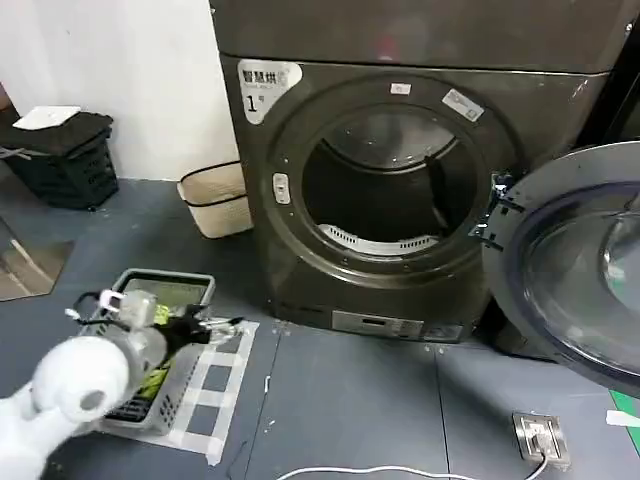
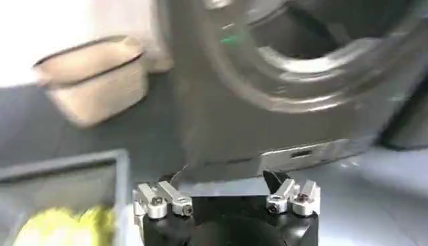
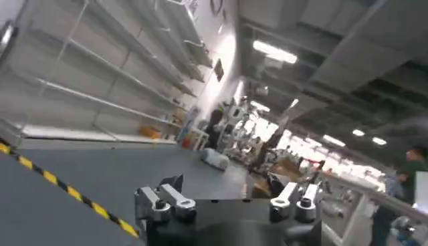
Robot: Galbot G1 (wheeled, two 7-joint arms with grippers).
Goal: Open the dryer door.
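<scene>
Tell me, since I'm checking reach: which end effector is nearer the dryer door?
Cannot compare fully. The left end effector hangs low just past the basket's right rim, far left of the swung-open dryer door. The right end effector faces the room, its position relative to the door unclear.

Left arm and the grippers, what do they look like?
The left arm has a rounded white shell with a grey joint cap, ending in black hardware with silvery metal parts at the left gripper. Up close, the left gripper and right gripper match: black body, short black fingers, silver brackets with dark screws.

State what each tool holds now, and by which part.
Nothing: the left tool and right tool both stand open and empty; the dryer door hangs open.
</scene>
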